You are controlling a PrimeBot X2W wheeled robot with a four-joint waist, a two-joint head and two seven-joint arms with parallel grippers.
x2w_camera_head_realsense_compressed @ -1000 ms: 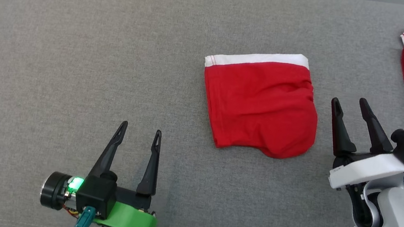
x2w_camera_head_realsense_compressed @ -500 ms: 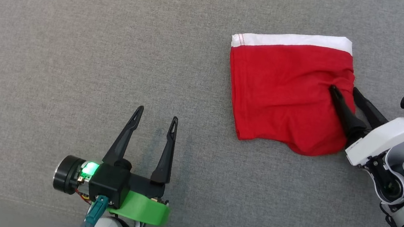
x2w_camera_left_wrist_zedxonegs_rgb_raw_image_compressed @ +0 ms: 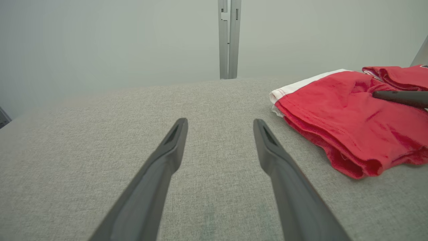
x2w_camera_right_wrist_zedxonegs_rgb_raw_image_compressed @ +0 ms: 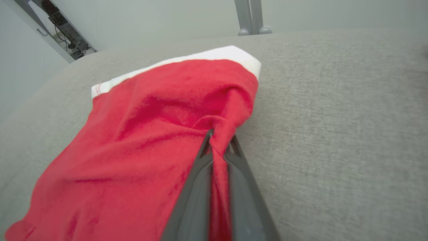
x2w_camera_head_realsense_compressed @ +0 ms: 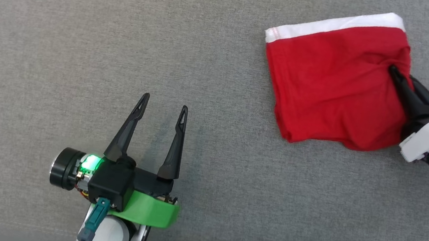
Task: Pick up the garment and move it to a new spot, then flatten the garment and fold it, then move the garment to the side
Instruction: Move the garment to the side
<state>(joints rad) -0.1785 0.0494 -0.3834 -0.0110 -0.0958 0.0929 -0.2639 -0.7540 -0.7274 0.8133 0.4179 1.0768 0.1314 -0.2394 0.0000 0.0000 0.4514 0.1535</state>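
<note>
— Pinching anything, the right gripper (x2w_camera_right_wrist_zedxonegs_rgb_raw_image_compressed: 220, 140)?
— Yes; its jaws are drawn almost together on a fold at the right edge of the garment (x2w_camera_head_realsense_compressed: 335, 82); in the right wrist view red cloth runs down between the two fingers; in the head view one finger lies on top of the cloth and the other's tip is hidden under it.
— Where does the garment lie?
— On the grey surface (x2w_camera_head_realsense_compressed: 84, 37), at the upper right of the head view; folded, with its white band along the far edge; whether the pinched edge is lifted clear of the surface I cannot tell.
— And the left gripper (x2w_camera_head_realsense_compressed: 165, 103)?
— Spread wide, holding nothing; well apart from the garment; whether its tips touch the surface is unclear.
— Anything cut off?
— A second garment (x2w_camera_left_wrist_zedxonegs_rgb_raw_image_compressed: 401, 75), red too, lies beyond the first; the left wrist view's right edge cuts it, so its shape is unknown; the right arm runs off the head view's right edge; a post (x2w_camera_left_wrist_zedxonegs_rgb_raw_image_compressed: 229, 36) behind the surface rises out of frame.
</note>
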